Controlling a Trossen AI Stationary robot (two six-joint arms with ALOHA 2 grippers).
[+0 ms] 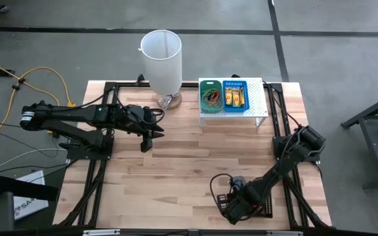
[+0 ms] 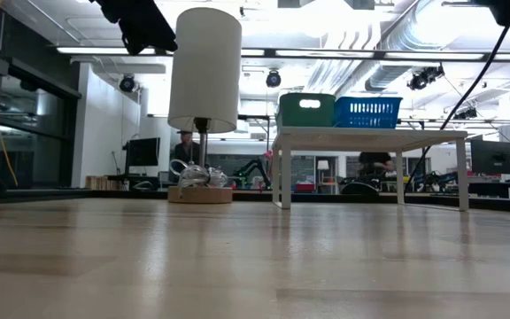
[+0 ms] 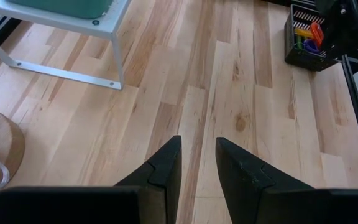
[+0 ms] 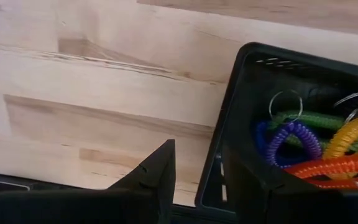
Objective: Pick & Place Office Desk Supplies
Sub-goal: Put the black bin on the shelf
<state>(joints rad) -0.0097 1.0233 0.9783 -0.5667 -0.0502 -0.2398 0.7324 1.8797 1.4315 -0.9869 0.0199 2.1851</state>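
Observation:
A black tray (image 4: 247, 74) holds coiled loops in green (image 4: 303, 118), purple (image 4: 291, 137), yellow (image 4: 353, 134) and orange (image 4: 334, 168), some on metal rings. It rests on the table near the front right (image 1: 262, 208). My right gripper (image 4: 197, 158) points down over the tray's left wall. It is open, with one finger outside the wall and one over the inside, and I see no touch. My left gripper (image 3: 197, 162) hovers open over bare wood at the table's left (image 1: 148, 139). Rubber bands lie in the green tray (image 1: 209, 97). Yellow packets lie in the blue tray (image 1: 235, 98).
The green and blue trays stand on a white shelf (image 1: 254, 105) at the table's far middle. A tall white cylinder (image 1: 161, 62) on a round wooden base stands left of the shelf. Bare wood lies between the two arms. People show in the room beyond the table.

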